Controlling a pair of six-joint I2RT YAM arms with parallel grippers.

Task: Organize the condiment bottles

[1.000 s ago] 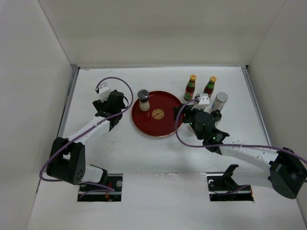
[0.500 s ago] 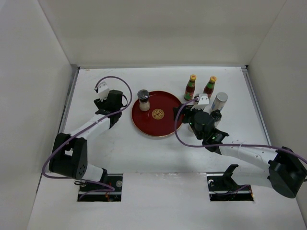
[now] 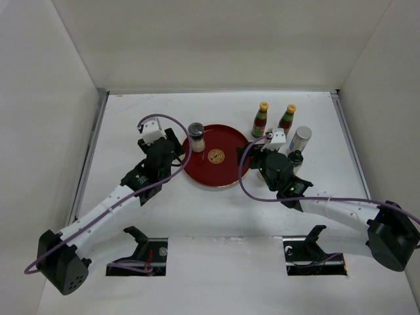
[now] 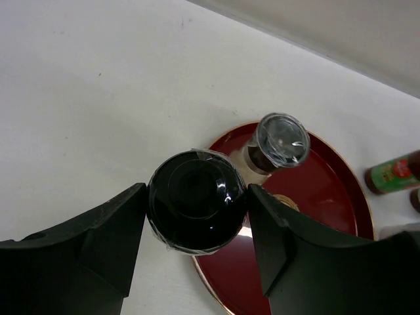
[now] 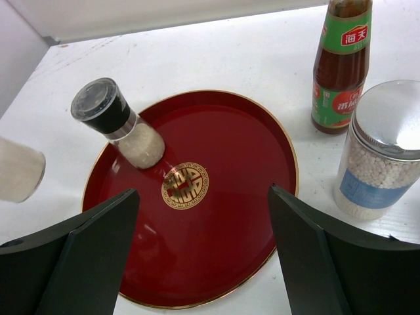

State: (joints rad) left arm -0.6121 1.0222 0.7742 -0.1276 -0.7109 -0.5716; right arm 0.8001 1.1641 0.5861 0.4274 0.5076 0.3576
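My left gripper (image 3: 174,147) (image 4: 197,198) is shut on a short black-lidded spice jar (image 4: 195,199), held over the left rim of the round red tray (image 3: 226,172). The jar's pale body shows at the left edge of the right wrist view (image 5: 20,168). A clear-topped grinder jar (image 3: 195,136) (image 5: 118,125) stands on the tray's far left part. My right gripper (image 3: 253,155) (image 5: 203,191) is open and empty over the tray's right side. Two yellow-capped sauce bottles (image 3: 260,119) (image 3: 287,118) and a silver-topped cylinder (image 3: 300,139) (image 5: 379,152) stand right of the tray.
White walls enclose the table on three sides. The red tray (image 5: 216,262) has a gold emblem (image 5: 185,185) at its middle. One sauce bottle (image 5: 341,65) stands close behind the silver-topped cylinder, near my right gripper's right finger.
My left arm has risen and moved a little right towards the tray's left rim, lifting the spice jar. The right arm has not moved.
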